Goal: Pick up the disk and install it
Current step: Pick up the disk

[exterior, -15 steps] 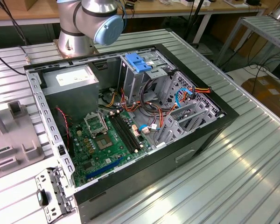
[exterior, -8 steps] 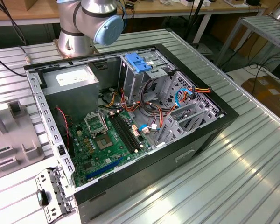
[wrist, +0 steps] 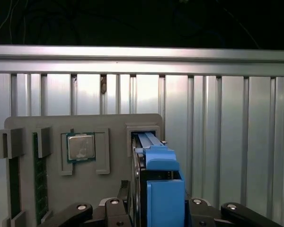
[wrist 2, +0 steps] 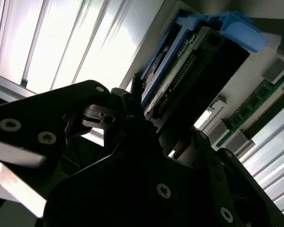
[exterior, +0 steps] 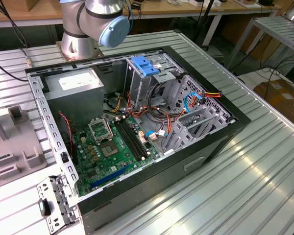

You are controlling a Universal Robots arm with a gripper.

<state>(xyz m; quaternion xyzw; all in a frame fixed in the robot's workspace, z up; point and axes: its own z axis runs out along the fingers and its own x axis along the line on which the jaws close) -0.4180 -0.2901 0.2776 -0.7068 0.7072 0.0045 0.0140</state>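
Dark matt metal disk (wrist 2: 213, 64) with smooth blue plastic rails (wrist: 163, 189); shiny ribbed metal bench (wrist: 227, 118); matt black hand (wrist 2: 156, 118).

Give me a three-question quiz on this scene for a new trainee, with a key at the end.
1. True or false: the gripper is at the disk, by the grey holder.
2. What sits in the holder's square frame beside the disk? A) a processor chip B) a fan C) a battery
3. What colour is the circuit board inside the open computer case in the exterior view?
Key: 1 true; 2 A; 3 green.
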